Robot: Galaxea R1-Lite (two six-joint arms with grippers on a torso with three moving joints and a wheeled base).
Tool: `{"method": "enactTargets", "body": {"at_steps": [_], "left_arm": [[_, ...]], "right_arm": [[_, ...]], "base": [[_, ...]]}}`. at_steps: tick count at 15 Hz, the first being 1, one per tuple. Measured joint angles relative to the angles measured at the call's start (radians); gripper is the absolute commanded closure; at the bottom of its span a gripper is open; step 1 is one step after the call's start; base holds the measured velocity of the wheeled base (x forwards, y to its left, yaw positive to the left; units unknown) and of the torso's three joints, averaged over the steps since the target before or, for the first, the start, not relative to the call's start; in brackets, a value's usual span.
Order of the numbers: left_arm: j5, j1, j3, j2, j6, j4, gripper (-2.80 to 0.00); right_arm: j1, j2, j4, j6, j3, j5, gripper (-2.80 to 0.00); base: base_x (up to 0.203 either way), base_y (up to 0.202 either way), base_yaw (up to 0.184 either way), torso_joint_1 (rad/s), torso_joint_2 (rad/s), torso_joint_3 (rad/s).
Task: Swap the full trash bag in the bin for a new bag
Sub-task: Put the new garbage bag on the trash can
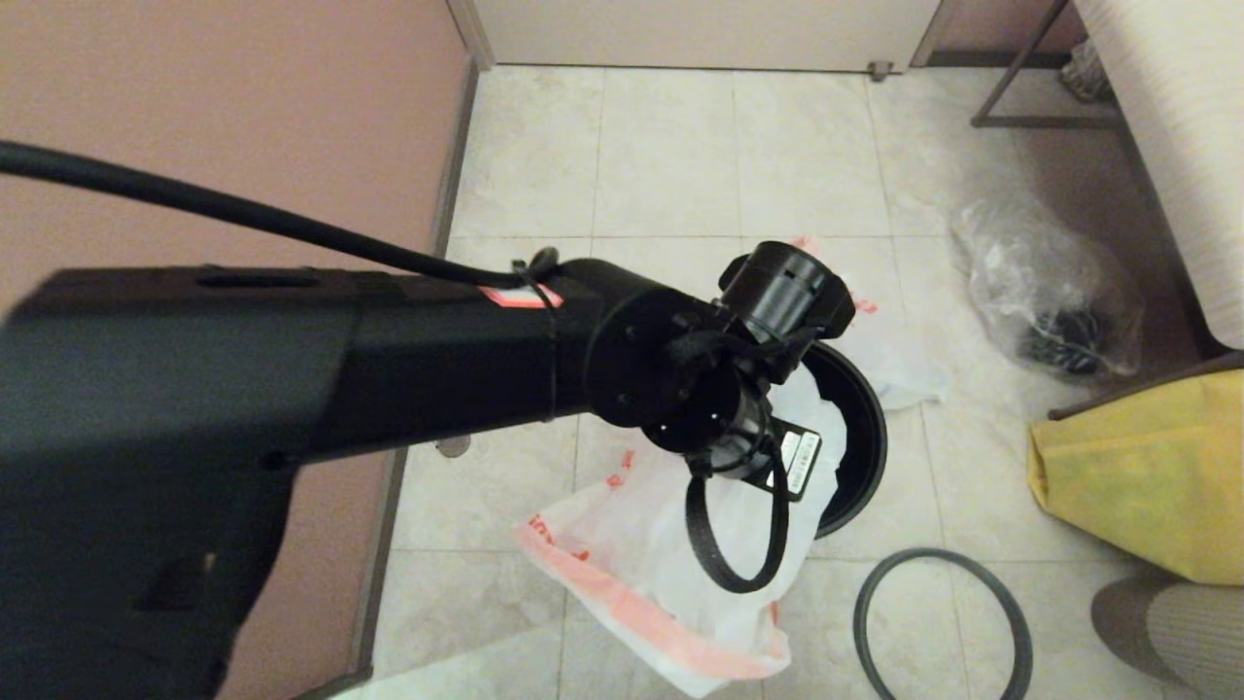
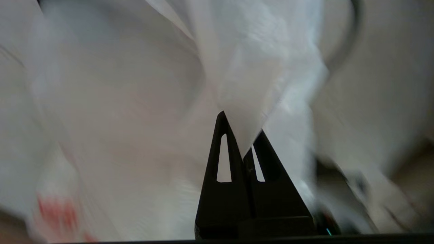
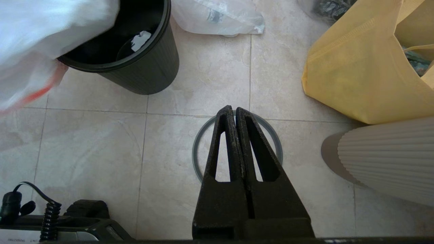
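The new bag (image 1: pixel 632 554), thin white plastic with a pink border, hangs from under my left wrist (image 1: pixel 700 389) and drapes over one side of the bin (image 1: pixel 868 428). My left gripper (image 2: pixel 241 125) is shut on a fold of the new bag (image 2: pixel 237 67). The black bin (image 3: pixel 142 67) stands open with a white scrap at its bottom. Its grey hoop (image 1: pixel 1011 612) lies flat on the floor beside it. My right gripper (image 3: pixel 233 109) is shut and empty above the hoop (image 3: pixel 195 152). The full trash bag (image 3: pixel 217 15) lies on the floor behind the bin.
A clear bag with dark contents (image 1: pixel 1050 292) lies at the far right. A yellow bag (image 1: pixel 1147 467) and a ribbed beige object (image 1: pixel 1176 622) stand close on the right. A pink wall (image 1: pixel 243 117) runs along the left.
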Motion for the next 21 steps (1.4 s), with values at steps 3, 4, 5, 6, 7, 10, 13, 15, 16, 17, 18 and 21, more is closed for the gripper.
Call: {"method": "enactTargets", "body": {"at_steps": [3,4,5,6,7,10,13,15,16,17,18,21], "left_arm": [[0.112,0.05,0.0,0.137,0.159,-0.357,0.0],[0.134,0.066,0.0,0.184,0.229,-0.484,0.0],[0.146,0.078,0.0,0.229,0.299,-0.608,0.0],[0.153,0.089,-0.001,0.272,0.365,-0.724,0.0],[0.155,0.098,-0.001,0.313,0.43,-0.832,0.0],[0.154,0.128,-0.006,0.411,0.596,-1.07,0.0],[0.124,0.139,-0.011,0.452,0.613,-1.095,0.0],[0.112,0.143,-0.013,0.465,0.614,-1.095,0.0],[0.112,0.141,-0.013,0.469,0.614,-1.096,0.0],[0.112,0.139,-0.013,0.47,0.614,-1.099,0.0],[0.115,0.138,-0.013,0.47,0.617,-1.1,-2.8],[0.115,0.134,-0.013,0.444,0.619,-1.089,-2.8]], "right_arm": [[0.0,0.0,0.0,0.0,0.0,0.0,0.0],[0.0,0.0,0.0,0.0,0.0,0.0,0.0],[0.0,0.0,0.0,0.0,0.0,0.0,0.0],[0.0,0.0,0.0,0.0,0.0,0.0,0.0],[0.0,0.0,0.0,0.0,0.0,0.0,0.0],[0.0,0.0,0.0,0.0,0.0,0.0,0.0],[0.0,0.0,0.0,0.0,0.0,0.0,0.0],[0.0,0.0,0.0,0.0,0.0,0.0,0.0],[0.0,0.0,0.0,0.0,0.0,0.0,0.0],[0.0,0.0,0.0,0.0,0.0,0.0,0.0],[0.0,0.0,0.0,0.0,0.0,0.0,0.0],[0.0,0.0,0.0,0.0,0.0,0.0,0.0]], "base": [[0.0,0.0,0.0,0.0,0.0,0.0],[0.0,0.0,0.0,0.0,0.0,0.0],[0.0,0.0,0.0,0.0,0.0,0.0],[0.0,0.0,0.0,0.0,0.0,0.0],[0.0,0.0,0.0,0.0,0.0,0.0],[0.0,0.0,0.0,0.0,0.0,0.0],[0.0,0.0,0.0,0.0,0.0,0.0],[0.0,0.0,0.0,0.0,0.0,0.0],[0.0,0.0,0.0,0.0,0.0,0.0],[0.0,0.0,0.0,0.0,0.0,0.0],[0.0,0.0,0.0,0.0,0.0,0.0],[0.0,0.0,0.0,0.0,0.0,0.0]]}}
